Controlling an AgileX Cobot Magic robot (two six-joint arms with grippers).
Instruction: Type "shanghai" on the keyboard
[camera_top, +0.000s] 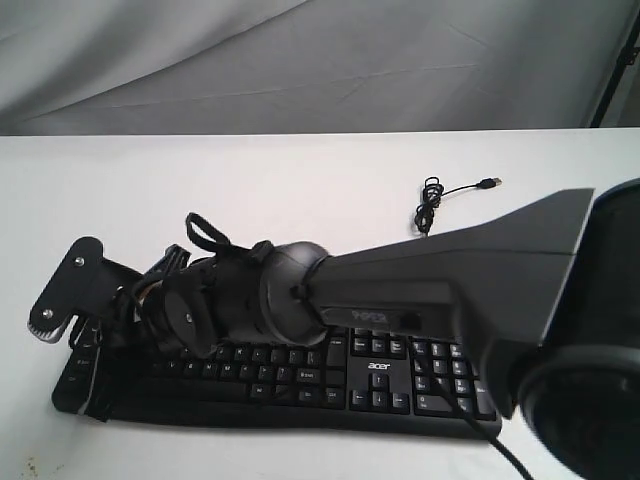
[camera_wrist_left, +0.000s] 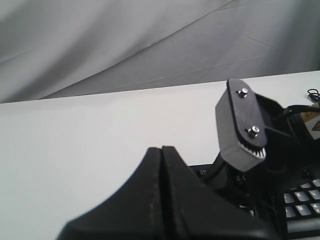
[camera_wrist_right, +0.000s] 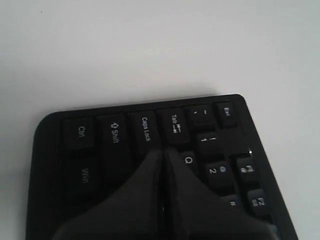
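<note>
A black keyboard (camera_top: 300, 385) is laid on a white worktop (camera_top: 250, 190) before grey cloth (camera_top: 300, 60); left fingers (camera_wrist_left: 140, 200) and right fingers (camera_wrist_right: 135, 200) are clenched empty.

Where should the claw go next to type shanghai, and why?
Probably slide the shut right claw a little back from the end of the keyboard, along the Caps Lock row. Its tip sits by the gap between Caps Lock and Tab, beside Q, and none of those are in the word. The letters it needs seem hidden under it.
</note>
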